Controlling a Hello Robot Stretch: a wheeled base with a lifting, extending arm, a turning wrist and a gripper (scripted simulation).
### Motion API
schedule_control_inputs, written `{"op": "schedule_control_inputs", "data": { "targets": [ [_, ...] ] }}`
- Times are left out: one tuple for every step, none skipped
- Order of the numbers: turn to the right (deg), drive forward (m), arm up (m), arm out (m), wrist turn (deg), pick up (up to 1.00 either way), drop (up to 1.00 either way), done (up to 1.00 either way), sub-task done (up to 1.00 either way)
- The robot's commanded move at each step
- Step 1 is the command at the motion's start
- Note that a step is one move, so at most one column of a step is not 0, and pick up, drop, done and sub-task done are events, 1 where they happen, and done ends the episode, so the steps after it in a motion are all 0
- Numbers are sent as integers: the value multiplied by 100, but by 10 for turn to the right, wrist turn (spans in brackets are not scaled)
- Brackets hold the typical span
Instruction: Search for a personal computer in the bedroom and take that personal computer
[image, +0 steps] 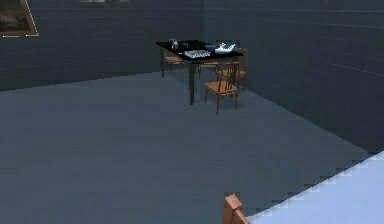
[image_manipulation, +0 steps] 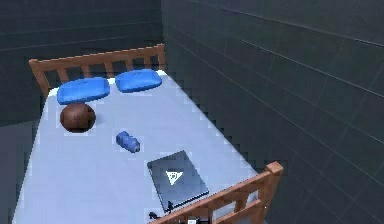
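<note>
Laptop (image_manipulation: 177, 178) lies on the bed (image_manipulation: 70, 170) right by our pincer (image_manipulation: 172, 216); we can't tell if it's holding anything.

I can read no words or numbers anywhere. The dark grey flat closed laptop (image_manipulation: 177, 178) bears a pale triangular mark, no lettering.

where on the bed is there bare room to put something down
Biggest bare patch: the bed at the arm side view's lower left, below the ball, left of the small blue thing and laptop. A narrower strip runs from the right pillow to the footboard. Crowded: the head end, left pillow and ball.
</note>
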Motion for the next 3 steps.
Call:
{"op": "schedule_control_inputs", "data": {
  "targets": [
    [0, 0, 0, 0, 0, 100, 0, 0, 0],
    [0, 0, 10, 0, 0, 0, 0, 0, 0],
    [0, 0, 0, 0, 0, 0, 0, 100, 0]
  ]
}}
